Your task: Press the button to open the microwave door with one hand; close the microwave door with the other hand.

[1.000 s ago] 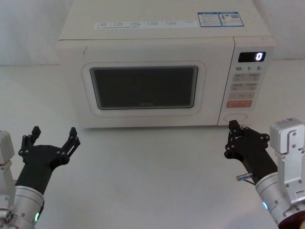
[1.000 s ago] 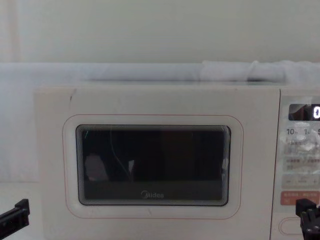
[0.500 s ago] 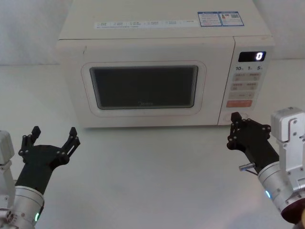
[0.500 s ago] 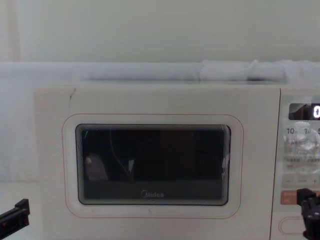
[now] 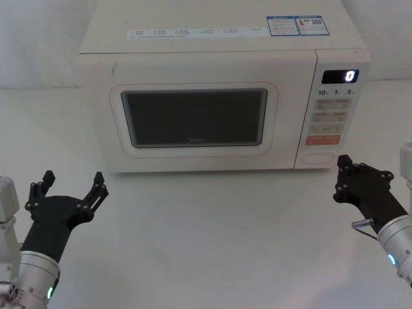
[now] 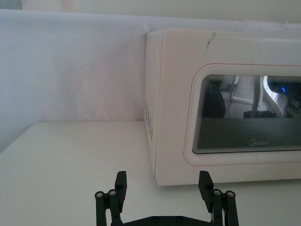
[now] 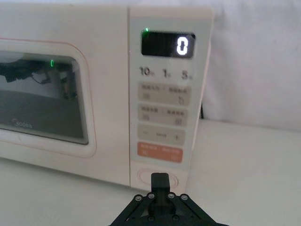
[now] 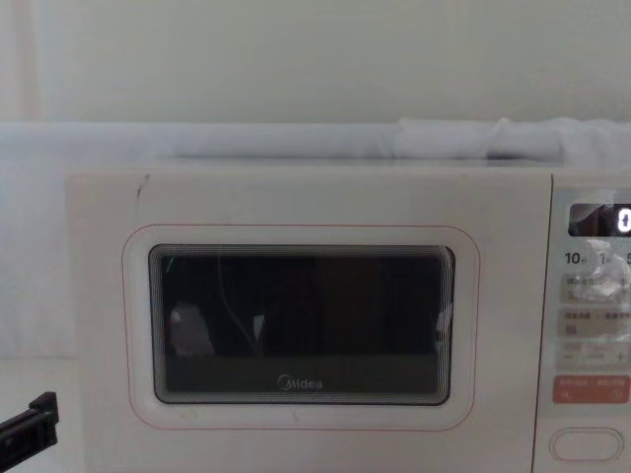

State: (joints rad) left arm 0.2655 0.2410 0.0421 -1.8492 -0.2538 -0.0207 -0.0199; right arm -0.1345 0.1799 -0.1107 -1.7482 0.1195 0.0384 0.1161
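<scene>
While the microwave door point(image 5: 193, 119) sits flush and closed on the white bench point(image 5: 212, 225), the right pincer point(image 5: 342, 179) hovers just in front of and to the right of the button point(image 5: 318, 157), its fingers pressed together and holding nothing. That wide cream button lies at the bottom of the control panel point(image 7: 162, 101), under the orange-red key point(image 7: 159, 152). Well to the left, the left pincer point(image 5: 71, 185) hangs low, spread wide and empty.
</scene>
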